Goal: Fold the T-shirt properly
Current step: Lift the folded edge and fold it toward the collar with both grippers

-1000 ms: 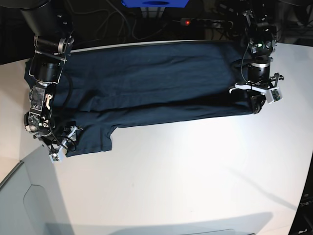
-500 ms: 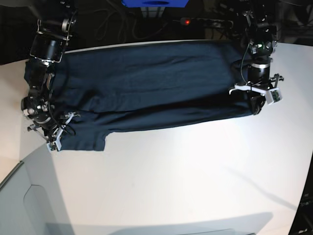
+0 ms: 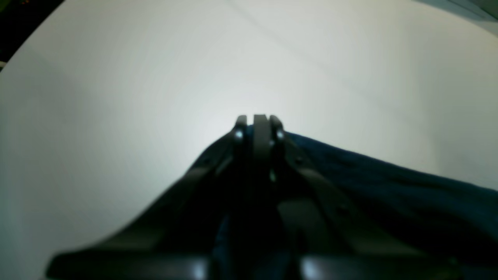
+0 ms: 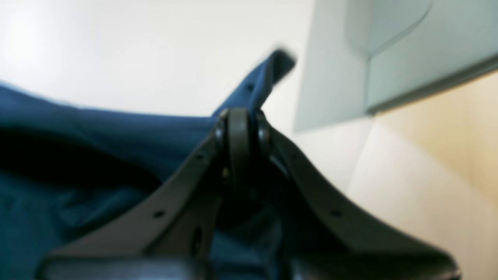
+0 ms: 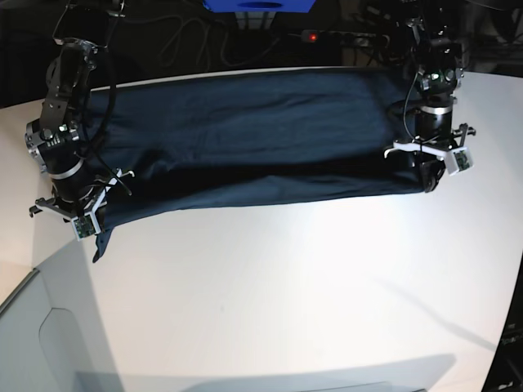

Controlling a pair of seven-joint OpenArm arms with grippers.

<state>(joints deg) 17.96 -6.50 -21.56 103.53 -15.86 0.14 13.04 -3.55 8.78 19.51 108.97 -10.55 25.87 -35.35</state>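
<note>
Right gripper [image 5: 96,230] now lifted, jaws clamped on T-shirt [image 5: 253,131] sleeve; left gripper [image 5: 428,181] unmoved, likewise clamped.

What you can't make out: fingertips, folds, blurred cloth

In the base view, the right gripper [image 5: 96,222] at the tabletop's left edge has its fingertips buried in the T-shirt [image 5: 253,139], so you can't see the contact there; the left gripper [image 5: 426,178] near the right edge is likewise dark against dark cloth, its tips lost. The shirt's underside, neck and label are hidden under the folded layers. In the right wrist view, the 2 fingers [image 4: 238,132] and the cloth corner sticking up past them are blurred, and the gripper's base is cut off by the bottom edge. In the left wrist view, everything is soft and the shirt runs off the right and bottom edges.
</note>
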